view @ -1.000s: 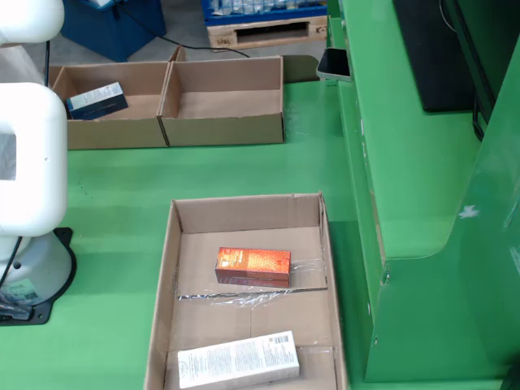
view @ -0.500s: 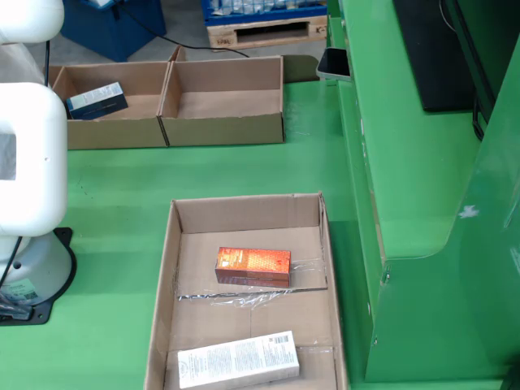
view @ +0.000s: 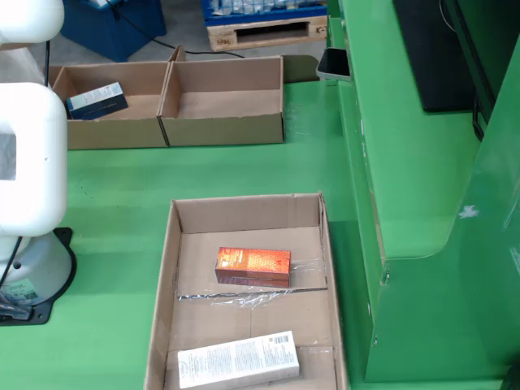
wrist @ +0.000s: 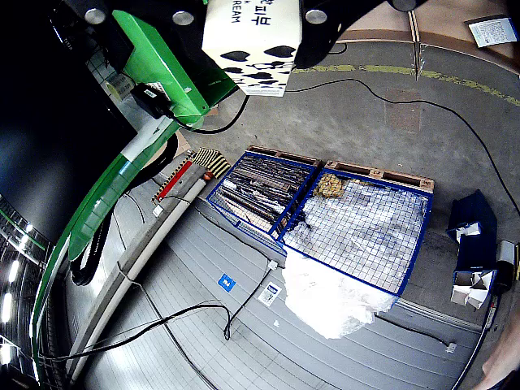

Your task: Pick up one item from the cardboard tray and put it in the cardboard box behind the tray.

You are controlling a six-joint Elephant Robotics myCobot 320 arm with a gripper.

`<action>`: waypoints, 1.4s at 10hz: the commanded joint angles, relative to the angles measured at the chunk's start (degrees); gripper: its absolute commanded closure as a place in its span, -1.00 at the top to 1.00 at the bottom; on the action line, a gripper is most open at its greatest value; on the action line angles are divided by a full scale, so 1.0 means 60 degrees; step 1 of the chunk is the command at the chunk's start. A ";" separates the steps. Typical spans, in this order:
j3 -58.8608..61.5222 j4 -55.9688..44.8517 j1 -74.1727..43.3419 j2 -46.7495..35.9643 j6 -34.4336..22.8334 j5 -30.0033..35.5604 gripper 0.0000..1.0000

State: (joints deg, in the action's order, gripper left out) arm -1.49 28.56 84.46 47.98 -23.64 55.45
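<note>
In the view that rides on the gripper, my gripper (wrist: 248, 12) sits at the top edge, shut on a white carton with black spots (wrist: 253, 47) held between its dark fingers (wrist: 325, 20). This view looks out over a warehouse floor, not the table. In the fixed view over the table, the cardboard tray (view: 175, 236) holds an orange box (view: 253, 265) and a white box (view: 238, 360). Behind it stand two cardboard boxes: the right one (view: 223, 130) is empty, and the left one (view: 110, 134) holds a dark blue box (view: 97, 101). The gripper is out of this view.
My white arm body and base (view: 28, 187) fill the left edge of the fixed view. A green frame (view: 406, 162) with a phone (view: 335, 63) on it borders the right. The gripper view shows a blue wire cage (wrist: 357, 227), cables and green machine parts (wrist: 158, 57).
</note>
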 commanded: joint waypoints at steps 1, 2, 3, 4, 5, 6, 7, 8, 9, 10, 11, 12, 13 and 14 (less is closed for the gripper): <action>0.0248 0.0126 0.0055 -0.0264 -0.0038 -0.0142 -1.00; 0.0248 0.0127 -0.0166 -0.0119 0.0139 -0.0141 -1.00; 0.0248 0.0127 -0.0166 -0.0119 0.0139 -0.0141 -1.00; 0.0248 0.0126 -0.0358 0.0051 0.0379 -0.0140 -1.00; 0.0249 0.0126 -0.0405 0.0115 0.0491 -0.0139 -1.00; 0.0248 0.0126 -0.0405 0.0114 0.0480 -0.0139 -1.00; 0.0248 0.0126 -0.0492 0.0213 0.0648 -0.0138 -1.00; 0.0248 0.0126 -0.0492 0.0213 0.0636 -0.0138 -1.00; 0.0248 0.0126 -0.0509 0.0221 0.0641 -0.0138 -1.00; 0.0249 0.0126 -0.0540 0.0261 0.0702 -0.0137 -1.00; 0.0248 0.0126 -0.0540 0.0261 0.0700 -0.0137 -1.00; 0.0248 0.0126 -0.0599 0.0313 0.0744 -0.0137 -1.00; 0.0248 0.0126 -0.0599 0.0313 0.0749 -0.0137 -1.00; 0.0248 0.0127 -0.0619 0.0433 0.0802 -0.0136 -1.00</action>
State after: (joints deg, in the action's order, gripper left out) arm -1.49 28.65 81.29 51.32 -19.42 55.19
